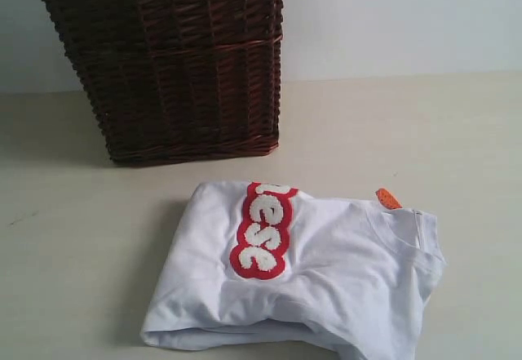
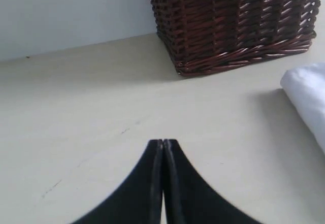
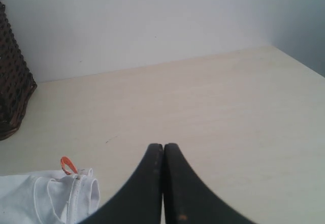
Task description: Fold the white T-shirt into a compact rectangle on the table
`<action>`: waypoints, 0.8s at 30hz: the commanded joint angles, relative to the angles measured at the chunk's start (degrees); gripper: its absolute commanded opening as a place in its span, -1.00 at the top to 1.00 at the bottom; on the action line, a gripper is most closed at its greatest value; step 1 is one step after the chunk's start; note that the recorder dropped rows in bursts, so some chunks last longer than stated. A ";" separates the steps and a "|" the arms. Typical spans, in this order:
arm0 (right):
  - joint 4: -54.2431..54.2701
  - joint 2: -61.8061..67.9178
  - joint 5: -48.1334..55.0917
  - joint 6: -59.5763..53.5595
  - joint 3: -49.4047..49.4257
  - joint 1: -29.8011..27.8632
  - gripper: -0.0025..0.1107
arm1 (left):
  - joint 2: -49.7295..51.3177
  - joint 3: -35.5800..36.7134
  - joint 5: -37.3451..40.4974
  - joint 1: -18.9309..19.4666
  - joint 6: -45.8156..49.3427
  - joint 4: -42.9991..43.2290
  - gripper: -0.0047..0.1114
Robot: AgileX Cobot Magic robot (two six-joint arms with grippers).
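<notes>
1. L gripper (image 2: 163,141): jaws pressed flat together, nothing btwn them. It hung over bare table (image 2: 76,132), w/ the shirt edge off to one side, not touching.
2. R gripper (image 3: 163,145): same, clamped on nothing, above the table near the collar end, clear of the cloth.
3. white T-shirt (image 1: 326,270) lay on the table at the near edge of the ext view, already folded to a thick bundle, roughly rect but skewed. Its red band (image 1: 263,233) faced up and ran over the far fold. The orange tag (image 1: 388,198) poked out by the collar (image 1: 408,229) on the right.
4. Step, my read: folding mostly done, both arms clear of the cloth, so tidy-up or finish. Shape wasn't crisp; layers splayed along the near edge.
5. Next move, if any: open the jaws first, then come in low to pinch/press the loose near edge and square the corners w/o dragging the stack.
6. wicker basket (image 1: 163,58) stood behind the shirt, apart from it, w/ the wall (image 1: 408,17) beyond.
7. Hidden/unclear:
   - shirt's near-right corner was cut by the frame bottom
   - sleeves weren't visible
   - lettering was only partly readable
   - no arm showed in the ext view
   - basket top was cropped, contents unknown
</notes>
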 commanded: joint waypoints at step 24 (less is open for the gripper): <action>2.65 -8.73 5.10 -6.48 2.53 0.80 0.96 | -0.39 -0.03 -0.11 -0.31 0.30 0.03 0.92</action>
